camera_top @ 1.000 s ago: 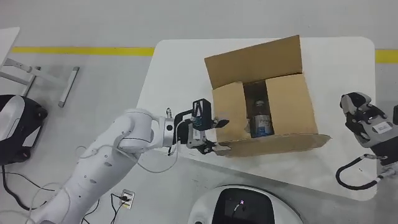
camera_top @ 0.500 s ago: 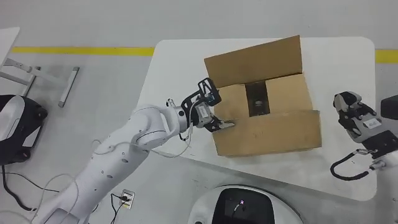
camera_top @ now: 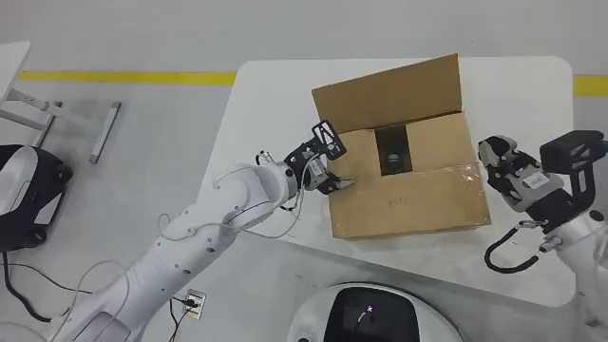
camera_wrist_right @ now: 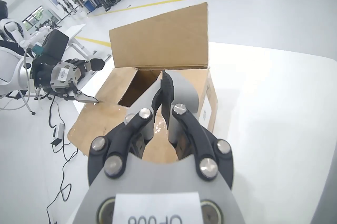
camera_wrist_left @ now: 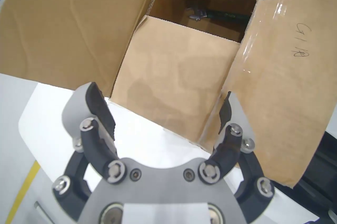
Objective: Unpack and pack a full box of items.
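Observation:
A cardboard box [camera_top: 408, 211] stands mid-table. Its back flap [camera_top: 389, 95] is upright, both side flaps are folded in, and the taped front flap [camera_wrist_left: 284, 72] lies over the top. A dark gap [camera_top: 391, 150] between the flaps shows a wrench inside [camera_wrist_left: 210, 15]. My left gripper [camera_top: 328, 158] is open at the box's left side, straddling the left side flap [camera_wrist_left: 179, 69]; one fingertip [camera_wrist_right: 89, 99] touches the front flap's edge. My right gripper [camera_wrist_right: 168, 93] is shut with nothing in it, just off the box's right side [camera_top: 496, 160].
The white table [camera_top: 266, 104] has bare room left of and behind the box, and to its right [camera_wrist_right: 263, 93]. A power strip [camera_top: 193, 301] with cables lies on the floor by the table's front-left edge. A yellow floor line [camera_top: 123, 77] runs behind.
The front flap, hanging outward a second ago, now lies folded over the box top. My left gripper has moved up along the box's left side. My right arm has come closer to the box.

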